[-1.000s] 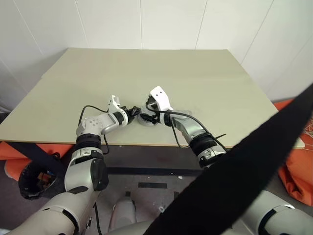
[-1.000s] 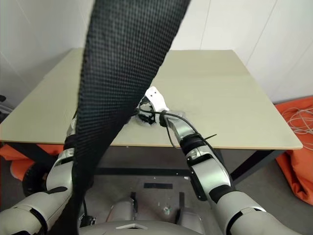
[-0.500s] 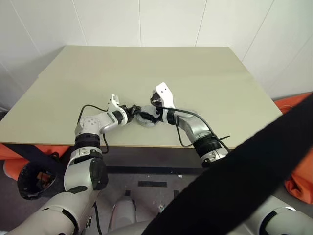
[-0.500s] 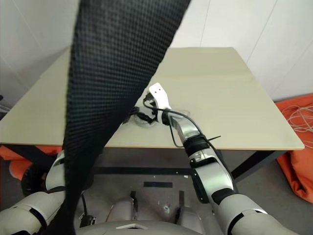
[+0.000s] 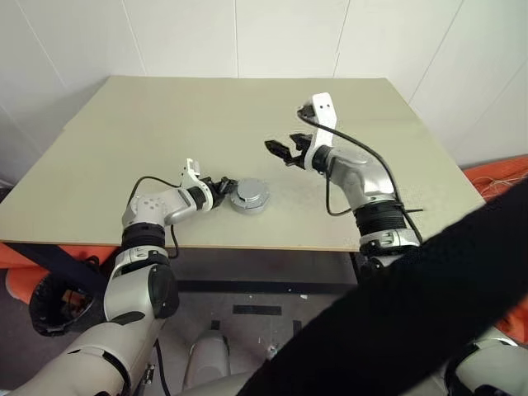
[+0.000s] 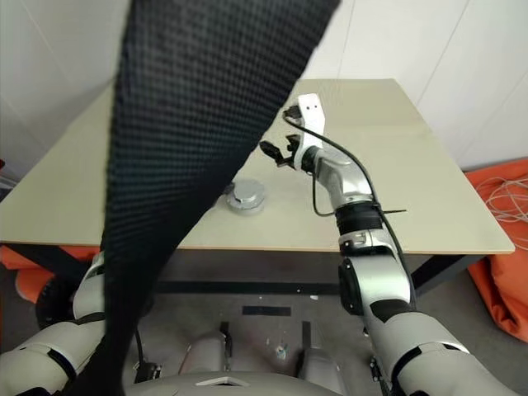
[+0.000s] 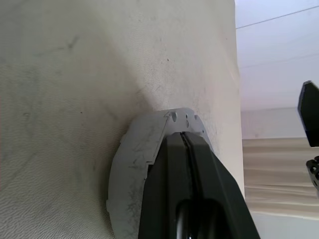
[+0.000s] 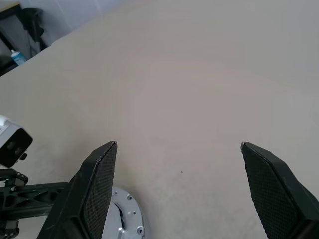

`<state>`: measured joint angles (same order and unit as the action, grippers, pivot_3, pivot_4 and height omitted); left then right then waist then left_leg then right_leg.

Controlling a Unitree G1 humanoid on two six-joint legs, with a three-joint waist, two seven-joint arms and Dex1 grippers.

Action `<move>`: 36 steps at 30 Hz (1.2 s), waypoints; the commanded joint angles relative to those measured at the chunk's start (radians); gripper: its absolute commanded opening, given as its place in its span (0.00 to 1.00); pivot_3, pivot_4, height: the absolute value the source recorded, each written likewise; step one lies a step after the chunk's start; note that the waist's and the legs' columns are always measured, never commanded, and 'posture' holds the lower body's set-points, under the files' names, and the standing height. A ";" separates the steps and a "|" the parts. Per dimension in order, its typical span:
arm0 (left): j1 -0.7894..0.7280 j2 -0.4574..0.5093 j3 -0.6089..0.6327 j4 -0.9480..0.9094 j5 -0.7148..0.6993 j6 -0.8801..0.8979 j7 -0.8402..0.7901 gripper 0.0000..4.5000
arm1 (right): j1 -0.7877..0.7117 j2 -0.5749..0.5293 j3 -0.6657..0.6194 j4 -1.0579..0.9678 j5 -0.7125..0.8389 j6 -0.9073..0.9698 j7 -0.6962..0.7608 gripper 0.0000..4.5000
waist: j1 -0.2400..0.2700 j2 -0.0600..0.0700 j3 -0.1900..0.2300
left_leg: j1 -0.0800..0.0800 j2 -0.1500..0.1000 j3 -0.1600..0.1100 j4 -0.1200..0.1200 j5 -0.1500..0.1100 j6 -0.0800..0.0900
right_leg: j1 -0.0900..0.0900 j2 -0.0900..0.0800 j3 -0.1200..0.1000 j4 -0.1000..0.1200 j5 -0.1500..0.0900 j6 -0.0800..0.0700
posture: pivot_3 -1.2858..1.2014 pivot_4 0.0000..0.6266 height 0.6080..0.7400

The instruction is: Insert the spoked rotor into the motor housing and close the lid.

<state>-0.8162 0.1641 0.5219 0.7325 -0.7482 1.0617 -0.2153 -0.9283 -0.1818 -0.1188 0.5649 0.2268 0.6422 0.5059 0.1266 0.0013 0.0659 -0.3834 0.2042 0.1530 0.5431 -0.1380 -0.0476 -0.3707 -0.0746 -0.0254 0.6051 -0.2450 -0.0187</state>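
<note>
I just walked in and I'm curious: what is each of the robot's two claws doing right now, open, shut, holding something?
Left gripper: shut, holding nothing, tips against the round metal part.
Right gripper: open, empty, above the table.

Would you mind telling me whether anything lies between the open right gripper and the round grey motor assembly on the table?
Nothing visible does: bare table separates the right gripper from the motor housing; the shut left gripper is on its far side.

No text, label, brand, number or sign can be read on anything here.
</note>
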 commanded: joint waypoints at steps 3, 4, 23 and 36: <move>-0.008 0.005 -0.018 0.005 0.014 0.024 -0.002 0.00 | 0.023 -0.006 -0.096 -0.065 0.132 0.251 -0.017 0.99 | 0.001 0.000 0.000 | 0.000 0.000 0.000 0.000 0.000 0.000 | 0.000 0.000 0.000 0.000 0.000 0.000 | 0.52 0.00 1.00; -0.008 0.006 -0.018 0.006 0.015 0.025 -0.003 0.00 | 0.031 0.002 -0.133 -0.082 0.178 0.330 -0.023 0.99 | 0.001 0.000 0.000 | 0.000 0.000 0.000 0.000 0.000 0.000 | 0.000 0.000 0.000 0.000 0.000 0.000 | 0.52 0.00 1.00; -0.009 0.034 -0.020 -0.003 0.022 0.036 -0.010 0.00 | 0.148 0.179 -0.310 -0.090 0.339 0.586 -0.215 0.99 | 0.007 0.000 0.000 | 0.001 0.000 0.000 0.000 0.003 -0.006 | 0.001 0.000 -0.001 0.001 0.000 0.000 | 0.52 0.00 1.00; -0.001 0.046 -0.009 -0.016 0.017 0.037 0.000 0.00 | 0.115 0.206 -0.263 0.075 0.329 0.426 -0.205 0.99 | -0.002 0.000 0.000 | 0.007 0.001 0.000 -0.001 0.005 -0.009 | 0.005 0.000 -0.001 0.003 0.000 0.000 | 0.52 0.00 1.00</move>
<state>-0.8144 0.1986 0.5129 0.7346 -0.7375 1.0949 -0.2204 -0.7979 0.0085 -0.3909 0.6137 0.5544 1.0912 0.3098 0.1247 0.0013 0.0658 -0.3759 0.2052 0.1526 0.5422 -0.1324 -0.0569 -0.3661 -0.0747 -0.0261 0.6082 -0.2446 -0.0189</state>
